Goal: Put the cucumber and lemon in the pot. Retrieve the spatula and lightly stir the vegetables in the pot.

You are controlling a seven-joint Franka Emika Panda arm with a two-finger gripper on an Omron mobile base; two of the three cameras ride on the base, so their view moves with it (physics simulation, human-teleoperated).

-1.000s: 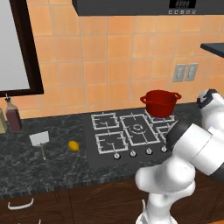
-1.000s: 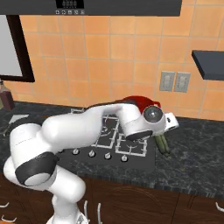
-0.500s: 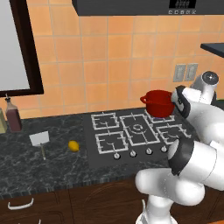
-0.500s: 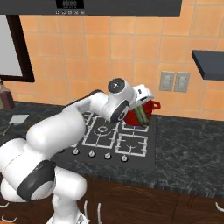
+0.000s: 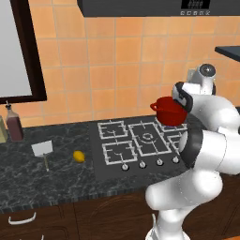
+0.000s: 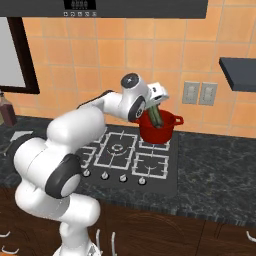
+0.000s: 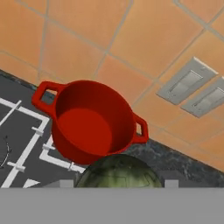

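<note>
Gripping the cucumber [image 6: 155, 116], the end effector [image 6: 156, 107] is hanging just above the red pot [image 6: 159, 129], its jaws partly spread and closed on the vegetable's upper end. In the hand view the cucumber's dark green rounded end [image 7: 119, 172] is bulging up at the bottom, with the pot's mouth [image 7: 89, 122] lying beyond it and nothing inside yet.

The cucumber looks stiff, light and smooth-skinned, so it is probably apt to slip or swing if pinched too near one end; a hold around its middle would be steadier, though the current hold lets it hang nearly upright and point down into the pot. Being shorter than the pot is wide, it should lie flat on the bottom once released.

As for the pose, the white arm is reaching forward over the stove [image 6: 125, 155], the wrist is bending down and the hand is tilting toward the pot at the far burner by the tiled wall.

Nearer the base and off to the left, the lemon [image 5: 79, 156] is resting on the dark tabletop [image 5: 56, 183], apart from the stove; it looks small, firm and round, likely to roll, so it would be best taken across its narrow waist. Just beyond it, the spatula [image 5: 42, 149] is lying flat, its pale blade toward the wall and its thin handle toward the front edge; the handle is the sensible place to grasp.
</note>
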